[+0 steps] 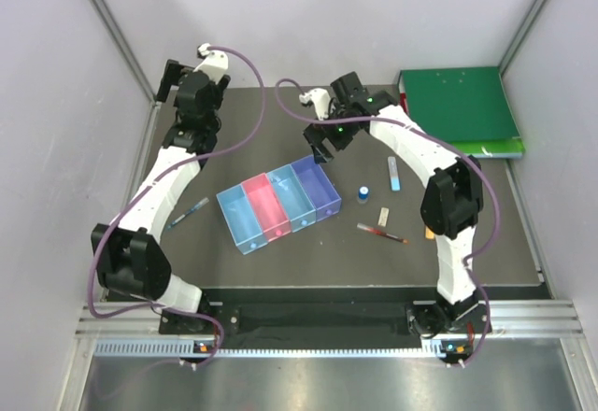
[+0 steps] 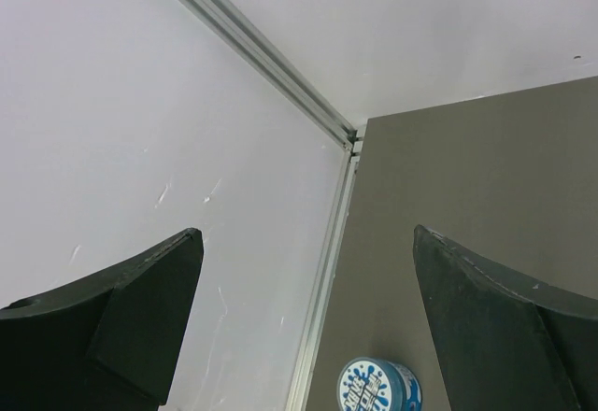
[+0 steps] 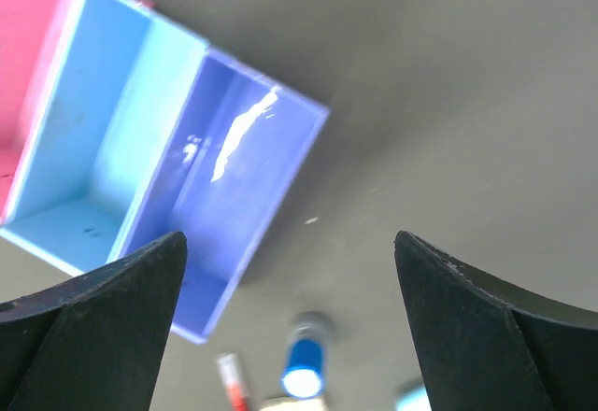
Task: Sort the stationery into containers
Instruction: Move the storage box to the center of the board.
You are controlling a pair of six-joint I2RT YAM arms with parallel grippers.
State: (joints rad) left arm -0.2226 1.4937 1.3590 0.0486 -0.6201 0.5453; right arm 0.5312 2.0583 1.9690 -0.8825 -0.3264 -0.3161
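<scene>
The right gripper (image 3: 290, 243) hangs with fingers wide apart above the purple tray (image 3: 238, 191). The blue-capped bottle (image 3: 304, 374) stands just past the tray's corner. That arm arches inward over the trays. The left gripper (image 2: 308, 233) (equally spread, holding nothing) reaches far-left, high above the table.

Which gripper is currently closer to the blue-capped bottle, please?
Right. The right gripper hovers by the purple tray's far end, the blue-capped bottle just nearer and to its right. The left gripper is off at the table's far left corner.
</scene>
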